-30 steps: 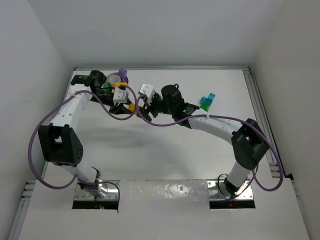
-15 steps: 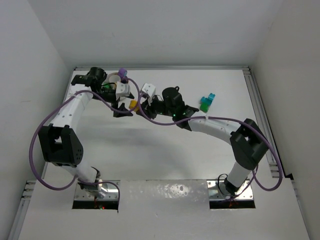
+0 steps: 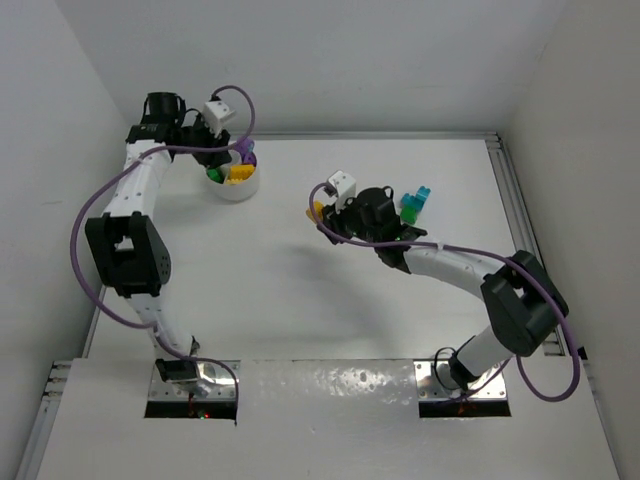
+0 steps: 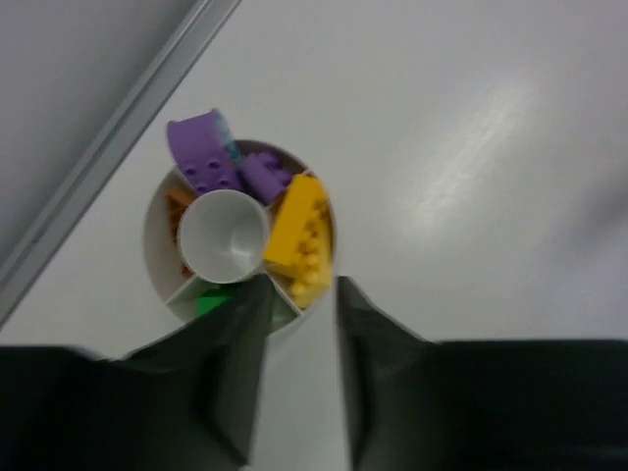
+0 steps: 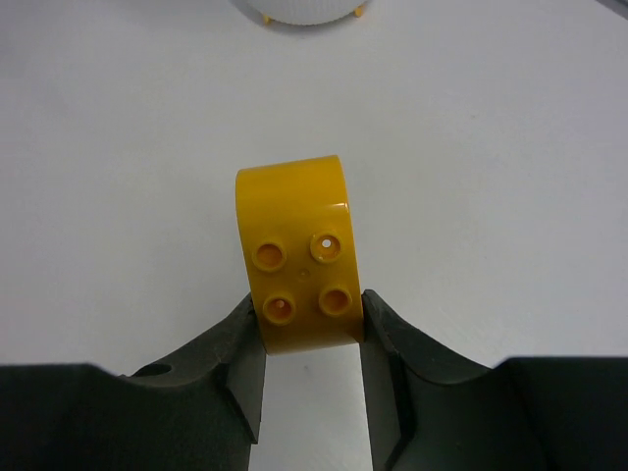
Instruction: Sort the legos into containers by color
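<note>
Near the middle of the white worktop [image 3: 280, 300], the right tool [image 5: 312, 312] is clamped on a curved orange-yellow plastic brick [image 5: 299, 255]. Just to its right lie the teal and green bricks [image 3: 413, 205]. Farther off, at upper left, the left tool [image 4: 302, 287] hangs over the round white divided plastic bowl [image 4: 152, 235], its jaws a narrow slot apart with nothing between them. Purple bricks [image 4: 206, 162], a yellow brick [image 4: 299, 235] and a green brick [image 4: 211, 302] sit in separate sections.

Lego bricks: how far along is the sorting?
Done: purple bricks, yellow bricks, green piece and orange piece in separate sections of the white bowl. In hand: right gripper holds an orange-yellow brick. Left: teal brick and loose green brick on the table.
</note>
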Available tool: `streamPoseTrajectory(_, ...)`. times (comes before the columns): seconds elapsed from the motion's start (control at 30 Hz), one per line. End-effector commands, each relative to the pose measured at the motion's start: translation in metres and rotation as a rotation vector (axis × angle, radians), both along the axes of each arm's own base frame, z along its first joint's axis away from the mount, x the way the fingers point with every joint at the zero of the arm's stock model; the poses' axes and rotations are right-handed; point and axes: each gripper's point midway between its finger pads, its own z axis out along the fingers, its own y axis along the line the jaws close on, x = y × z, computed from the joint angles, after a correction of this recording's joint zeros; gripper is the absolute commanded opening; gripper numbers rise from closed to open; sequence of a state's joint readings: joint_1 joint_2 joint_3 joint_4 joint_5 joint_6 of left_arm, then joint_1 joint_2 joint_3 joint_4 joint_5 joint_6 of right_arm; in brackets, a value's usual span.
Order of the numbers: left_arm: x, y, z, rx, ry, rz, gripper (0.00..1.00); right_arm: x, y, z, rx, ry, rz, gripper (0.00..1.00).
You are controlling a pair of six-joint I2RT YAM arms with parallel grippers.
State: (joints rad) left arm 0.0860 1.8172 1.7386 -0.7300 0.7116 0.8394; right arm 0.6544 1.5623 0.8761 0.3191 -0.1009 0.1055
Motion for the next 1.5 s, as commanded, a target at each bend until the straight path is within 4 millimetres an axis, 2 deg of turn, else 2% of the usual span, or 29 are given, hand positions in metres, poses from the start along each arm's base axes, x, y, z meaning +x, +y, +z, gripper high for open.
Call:
streamPoseTrajectory(0.0, 0.028, 0.025, -0.019, 0.089, 0.063, 0.152, 0.42, -0.005, 0.003, 0.022, 0.047, -0.027, 0.001, 0.0)
streamPoseTrajectory(0.03, 0.027, 0.026, -0.034, 0.113, 0.104, 0.132, 0.48, -0.008, 0.002, 0.019, 0.047, -0.018, -0.002, 0.0)
streamPoseTrajectory(0.1, 0.028, 0.024, -0.042, 0.129, 0.107, 0.078, 0.59, -0.01, 0.0, 0.014, 0.047, 0.002, -0.005, 0.0)
streamPoseTrajectory(0.17, 0.027, 0.023, -0.05, 0.131, 0.124, 0.072, 0.61, -0.012, -0.001, 0.01, 0.05, 0.018, -0.011, 0.0)
streamPoseTrajectory(0.27, 0.039, 0.03, -0.054, 0.122, 0.122, 0.146, 0.55, -0.015, -0.001, 0.007, 0.051, 0.036, -0.009, 0.0)
streamPoseTrajectory(0.37, 0.047, 0.03, -0.052, 0.114, 0.09, 0.167, 0.54, -0.02, -0.001, 0.004, 0.051, 0.062, -0.004, 0.0)
streamPoseTrajectory(0.47, 0.046, 0.02, -0.056, 0.105, 0.086, 0.124, 0.53, -0.023, -0.004, -0.003, 0.04, 0.082, -0.006, 0.0)
streamPoseTrajectory(0.6, 0.038, 0.006, -0.073, 0.104, 0.135, 0.072, 0.5, -0.025, -0.005, -0.004, 0.04, 0.091, -0.009, 0.0)
streamPoseTrajectory(0.7, 0.039, 0.006, -0.086, 0.112, 0.168, 0.093, 0.47, -0.025, -0.005, -0.004, 0.038, 0.09, -0.01, 0.0)
streamPoseTrajectory(0.93, 0.048, 0.011, -0.09, 0.138, 0.15, 0.132, 0.41, -0.025, -0.006, -0.005, 0.034, 0.098, -0.014, 0.0)
streamPoseTrajectory(1.17, 0.045, 0.011, -0.098, 0.163, 0.16, 0.118, 0.45, -0.026, -0.007, -0.008, 0.023, 0.11, -0.014, 0.0)
streamPoseTrajectory(1.47, 0.035, 0.013, -0.105, 0.187, 0.188, 0.095, 0.24, -0.026, -0.008, -0.007, 0.019, 0.112, -0.019, 0.0)
